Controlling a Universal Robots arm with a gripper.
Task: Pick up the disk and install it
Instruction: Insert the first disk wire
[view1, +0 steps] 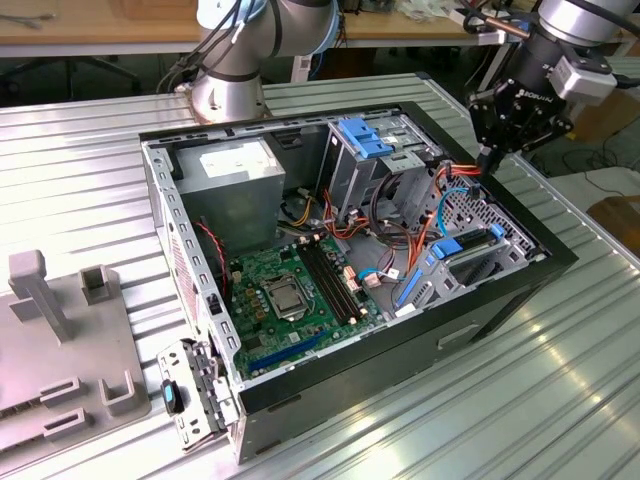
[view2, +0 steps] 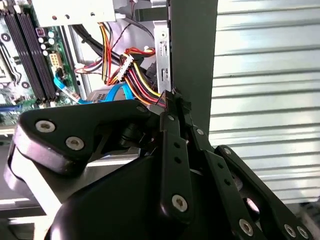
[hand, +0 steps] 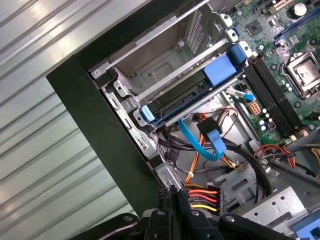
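Observation:
The disk (hand: 182, 100) is a dark drive in a bright blue carrier, with blue tabs at both ends. It lies in the metal drive bay by the case wall, and it also shows in the exterior view as the disk (view1: 470, 248). My gripper (view1: 487, 160) hangs over the case's rim on the exterior view's right, above and behind the disk and apart from it. In both wrist views the gripper (hand: 172, 192) (view2: 172, 100) is nearly shut on a bundle of red, orange and yellow wires (hand: 200, 196).
A loose blue cable (hand: 200, 142) hangs beside the bay. The motherboard (view1: 290, 290) and power supply (view1: 235, 175) sit in the open case, with a pale blue bracket (view1: 365, 137) on the upper cage. Grey fixtures (view1: 60, 330) and a second arm's base (view1: 228, 95) stand on the ribbed metal table.

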